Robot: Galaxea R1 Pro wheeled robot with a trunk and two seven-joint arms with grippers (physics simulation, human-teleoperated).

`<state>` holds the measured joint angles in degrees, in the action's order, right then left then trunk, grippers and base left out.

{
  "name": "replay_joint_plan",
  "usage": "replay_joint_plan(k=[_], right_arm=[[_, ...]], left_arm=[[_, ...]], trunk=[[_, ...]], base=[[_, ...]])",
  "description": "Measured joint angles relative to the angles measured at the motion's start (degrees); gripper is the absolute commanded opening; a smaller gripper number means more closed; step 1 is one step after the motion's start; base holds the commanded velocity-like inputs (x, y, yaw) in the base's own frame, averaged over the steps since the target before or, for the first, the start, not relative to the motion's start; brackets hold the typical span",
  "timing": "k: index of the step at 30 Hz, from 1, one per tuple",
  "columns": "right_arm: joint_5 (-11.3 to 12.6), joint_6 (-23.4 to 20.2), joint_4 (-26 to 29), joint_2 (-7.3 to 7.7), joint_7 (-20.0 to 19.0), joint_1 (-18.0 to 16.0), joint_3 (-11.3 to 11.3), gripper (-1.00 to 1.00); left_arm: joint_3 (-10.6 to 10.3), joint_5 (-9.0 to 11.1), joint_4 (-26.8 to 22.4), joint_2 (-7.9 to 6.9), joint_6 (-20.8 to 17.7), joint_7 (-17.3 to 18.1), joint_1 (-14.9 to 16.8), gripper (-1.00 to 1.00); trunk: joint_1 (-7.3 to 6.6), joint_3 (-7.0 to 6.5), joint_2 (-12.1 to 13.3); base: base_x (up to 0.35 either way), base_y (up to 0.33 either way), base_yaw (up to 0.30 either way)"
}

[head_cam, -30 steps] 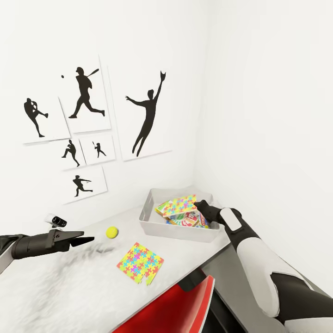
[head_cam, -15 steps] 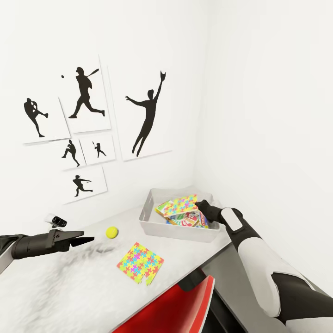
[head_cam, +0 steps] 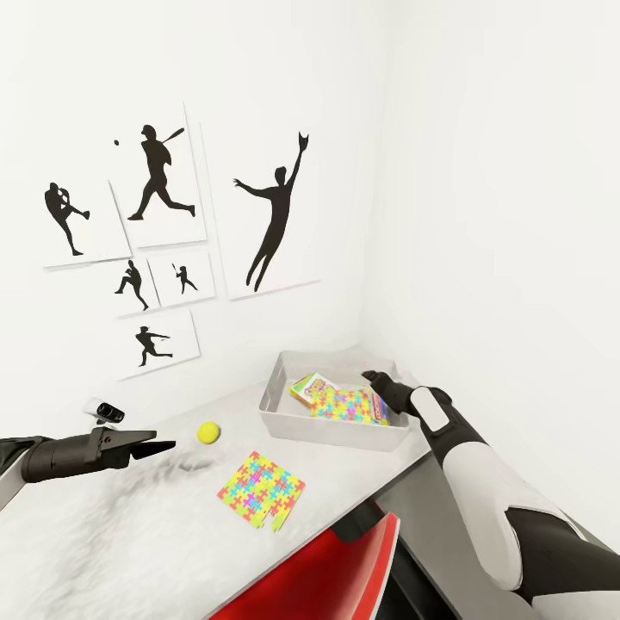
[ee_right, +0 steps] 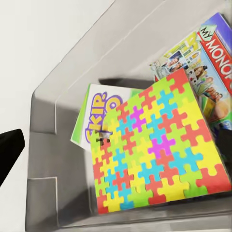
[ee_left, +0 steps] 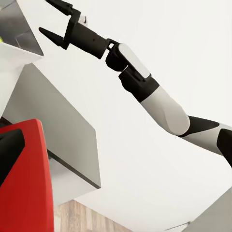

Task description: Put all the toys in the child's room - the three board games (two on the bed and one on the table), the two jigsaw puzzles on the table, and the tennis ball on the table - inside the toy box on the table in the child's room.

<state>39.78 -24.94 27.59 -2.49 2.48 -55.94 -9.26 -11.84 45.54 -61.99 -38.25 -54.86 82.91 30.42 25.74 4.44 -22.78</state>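
Observation:
The light-grey toy box (head_cam: 280, 405) stands at the table's (head_cam: 112, 534) far right corner. Inside it a jigsaw puzzle (head_cam: 344, 403) (ee_right: 154, 150) lies on the Skip-Bo board game (head_cam: 306, 386) (ee_right: 94, 113) and a second board game (ee_right: 210, 53). My right gripper (head_cam: 375, 380) (ee_left: 50, 18) hovers open and empty over the box's right side. The tennis ball (head_cam: 207, 432) and another jigsaw puzzle (head_cam: 261, 490) lie on the table. My left gripper (head_cam: 165, 445) hangs open and empty left of the ball, above the tabletop.
A red chair (head_cam: 319, 573) (ee_left: 24, 183) is pushed against the table's near edge. A small white and black wrist camera sits on the left arm. Walls close the corner behind and right of the box.
The puzzle that hung tilted at my right gripper's fingertips has dropped and now lies flat in the toy box. The left arm has not moved.

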Motion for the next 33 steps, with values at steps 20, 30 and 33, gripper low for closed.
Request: replay_joint_plan(k=[20,30,33], right_arm=[[0.01,-16.86,23.71,-0.14,0.80,1.70,-0.35,1.00],[1.21,-28.00,41.25,-0.78,5.07,7.46,-0.57,1.00],[3.15,-31.85,48.18,-1.01,5.34,10.44,-0.40,1.00]], left_arm=[[0.04,0.00,0.00,0.00,0.00,0.00,0.00,1.00],[0.02,-0.04,0.00,0.00,0.00,0.00,0.00,1.00],[0.07,-0.03,0.00,0.00,0.00,0.00,0.00,1.00]], trunk=[[0.00,-0.01,-0.01],[0.00,0.00,0.00],[-0.01,0.00,-0.01]], base=[[0.000,0.000,0.000],[0.000,0.000,0.000],[0.000,0.000,0.000]])
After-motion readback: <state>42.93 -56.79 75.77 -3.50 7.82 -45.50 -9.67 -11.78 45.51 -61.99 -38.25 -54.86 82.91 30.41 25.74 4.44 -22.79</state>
